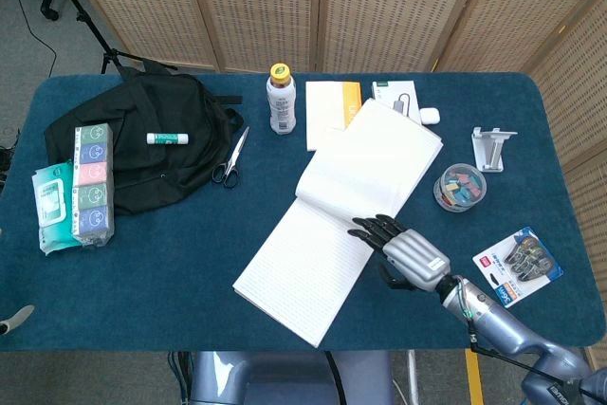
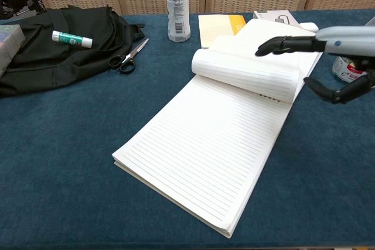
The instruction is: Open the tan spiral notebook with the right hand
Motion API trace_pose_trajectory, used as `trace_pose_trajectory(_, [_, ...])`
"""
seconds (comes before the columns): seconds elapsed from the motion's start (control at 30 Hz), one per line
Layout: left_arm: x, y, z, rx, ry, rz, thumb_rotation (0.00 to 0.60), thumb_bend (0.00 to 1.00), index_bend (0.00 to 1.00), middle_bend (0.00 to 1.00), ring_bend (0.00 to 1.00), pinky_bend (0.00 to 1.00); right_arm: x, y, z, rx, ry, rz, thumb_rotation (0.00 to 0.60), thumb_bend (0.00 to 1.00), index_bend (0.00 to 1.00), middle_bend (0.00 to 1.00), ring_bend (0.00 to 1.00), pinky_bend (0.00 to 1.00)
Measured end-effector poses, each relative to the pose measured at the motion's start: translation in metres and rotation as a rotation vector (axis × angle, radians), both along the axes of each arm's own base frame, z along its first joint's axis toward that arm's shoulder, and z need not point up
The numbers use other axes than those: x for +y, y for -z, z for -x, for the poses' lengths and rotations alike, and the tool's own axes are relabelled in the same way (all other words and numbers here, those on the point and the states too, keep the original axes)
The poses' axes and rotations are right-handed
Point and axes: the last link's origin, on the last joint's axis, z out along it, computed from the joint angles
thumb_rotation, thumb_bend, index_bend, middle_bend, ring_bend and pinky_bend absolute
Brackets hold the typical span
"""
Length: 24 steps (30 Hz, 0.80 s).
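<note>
The right hand (image 1: 406, 255) hovers flat over the right edge of the notebook (image 1: 332, 225), fingers (image 2: 285, 44) extended together, thumb spread below, holding nothing. The notebook lies open at the middle of the blue table (image 1: 142, 291), showing lined white pages, with several leaves curled back in a roll toward the bottle (image 1: 281, 100).

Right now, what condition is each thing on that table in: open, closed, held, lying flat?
notebook: open, lined pages up, top sheets curled back.
right hand: fingers spread above the notebook's right edge, holding nothing.
bottle: upright, yellow cap on.
scissors: lying flat, blades closed.
glue stick: capped, lying on the backpack.
clip tub: upright.
left hand: not visible.
</note>
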Motion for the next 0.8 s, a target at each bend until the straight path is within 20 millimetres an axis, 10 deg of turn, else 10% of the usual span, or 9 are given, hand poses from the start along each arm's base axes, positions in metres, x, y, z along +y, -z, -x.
trace_pose_trajectory(0.47, [0.007, 0.006, 0.000, 0.022, -0.028, 0.013, 0.600, 0.00, 0.00, 0.00, 0.00, 0.00, -0.014, 0.081, -0.040, 0.017, 0.114, -0.137, 0.600, 0.76, 0.00, 0.00, 0.00, 0.00])
trace_pose_trajectory(0.8, [0.010, 0.008, 0.001, 0.027, -0.042, 0.013, 0.600, 0.00, 0.00, 0.00, 0.00, 0.00, -0.055, 0.089, -0.020, 0.035, 0.241, -0.003, 0.600, 0.78, 0.00, 0.00, 0.00, 0.00])
